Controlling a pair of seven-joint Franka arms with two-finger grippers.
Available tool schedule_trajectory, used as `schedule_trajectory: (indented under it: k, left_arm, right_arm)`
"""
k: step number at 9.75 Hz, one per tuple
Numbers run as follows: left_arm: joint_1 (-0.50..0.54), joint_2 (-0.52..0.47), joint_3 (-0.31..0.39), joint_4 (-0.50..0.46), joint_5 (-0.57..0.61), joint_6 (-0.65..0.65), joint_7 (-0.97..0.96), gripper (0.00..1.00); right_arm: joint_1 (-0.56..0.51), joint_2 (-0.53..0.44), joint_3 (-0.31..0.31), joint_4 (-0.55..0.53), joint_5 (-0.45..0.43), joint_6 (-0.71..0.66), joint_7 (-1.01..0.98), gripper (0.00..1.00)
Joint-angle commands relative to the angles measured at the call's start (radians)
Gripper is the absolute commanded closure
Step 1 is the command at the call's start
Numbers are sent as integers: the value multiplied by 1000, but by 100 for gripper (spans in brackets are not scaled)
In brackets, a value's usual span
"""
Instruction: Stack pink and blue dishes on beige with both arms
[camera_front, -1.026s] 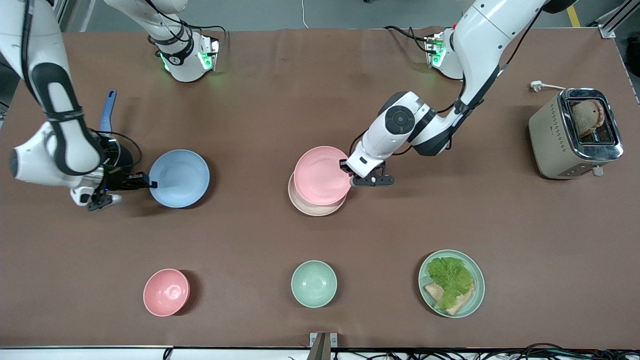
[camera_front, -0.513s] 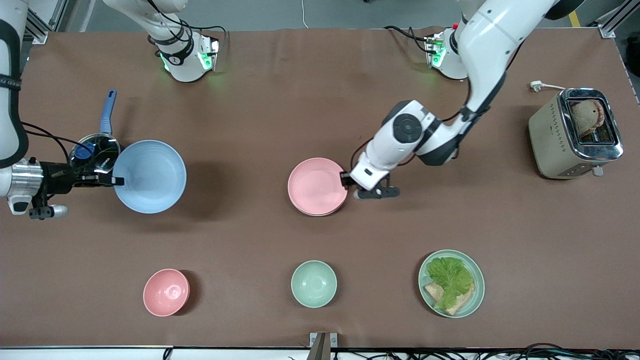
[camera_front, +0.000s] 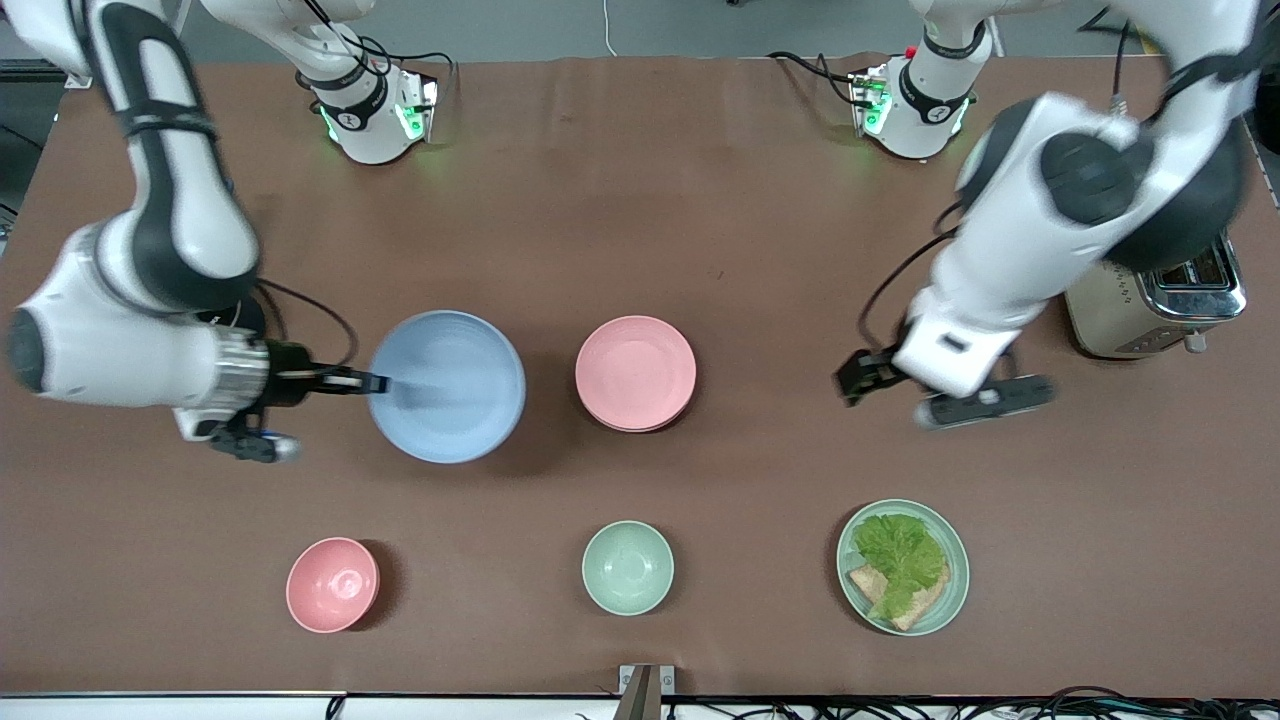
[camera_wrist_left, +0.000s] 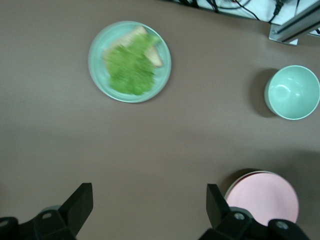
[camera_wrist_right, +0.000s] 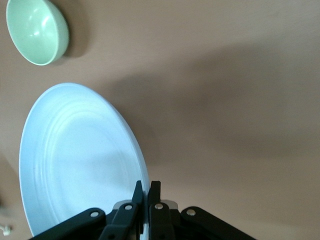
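- Front view: the right gripper (camera_front: 372, 382) is pinching the blue plate's (camera_front: 447, 386) rim, carrying it level above the table (camera_front: 640, 200) beside the pink plate (camera_front: 635, 372), which is lying flat on the beige plate (camera_front: 640, 424).
- Left wrist view: the left gripper (camera_wrist_left: 150, 205) is hanging wide open, empty, over bare table near the pink plate (camera_wrist_left: 265, 197).
- Right wrist view: the fingers (camera_wrist_right: 154, 197) are clamping the blue plate's (camera_wrist_right: 80, 160) rim.

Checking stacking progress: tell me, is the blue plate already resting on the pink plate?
No. The right gripper holds the blue plate by its rim, beside the pink plate.
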Motion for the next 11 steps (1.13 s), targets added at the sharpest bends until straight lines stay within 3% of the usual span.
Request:
schedule_trajectory:
  k: [1, 4, 6, 8, 9, 11]
  left_arm:
    - [91, -64, -5, 8, 14, -86, 191, 0]
    - [140, -176, 11, 6, -39, -221, 342, 0]
    - [-24, -274, 269, -72, -135, -229, 422, 0]
    - [-157, -340, 437, -144, -167, -255, 445, 0]
    - [-207, -372, 488, -182, -167, -255, 449, 0]
    - [-215, -400, 509, -204, -170, -280, 471, 0]
  right_arm:
    - [58, -8, 69, -99, -37, 167, 154, 99]
    - [217, 41, 69, -205, -38, 399, 286, 99]
    - [282, 51, 69, -266, -38, 496, 319, 99]
    - [314, 60, 69, -309, -38, 562, 346, 99]
    - [316, 61, 69, -320, -40, 580, 345, 99]
    - [333, 78, 69, -329, -38, 599, 345, 98]
